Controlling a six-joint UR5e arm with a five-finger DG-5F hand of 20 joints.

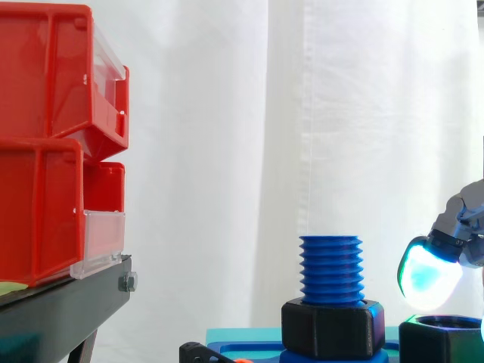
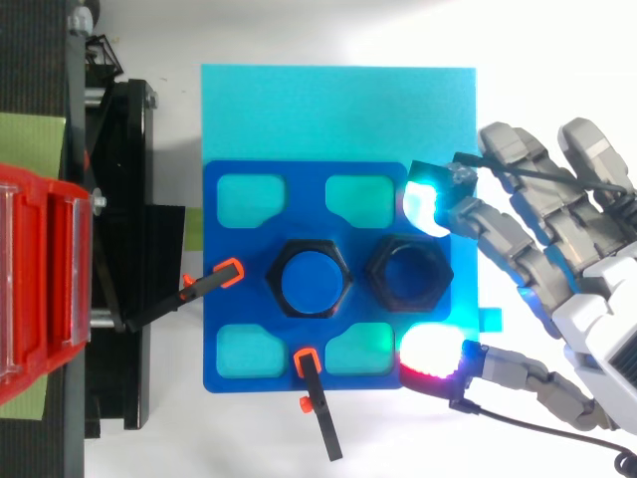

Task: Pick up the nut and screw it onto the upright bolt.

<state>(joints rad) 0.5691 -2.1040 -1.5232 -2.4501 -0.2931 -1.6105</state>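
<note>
Looking down, we saw the hand [image 2: 572,284] spread open around the nut [image 2: 409,271], sitting at 3 o'clock from the bolt [image 2: 312,278], and feared a lopsided squeeze could knock it away.

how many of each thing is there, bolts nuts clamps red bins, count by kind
blue bolt: 1
black nuts: 2 (one round the bolt's base, one loose beside it)
clamps: 2
red bins: 2 (stacked)
total: 7
</note>
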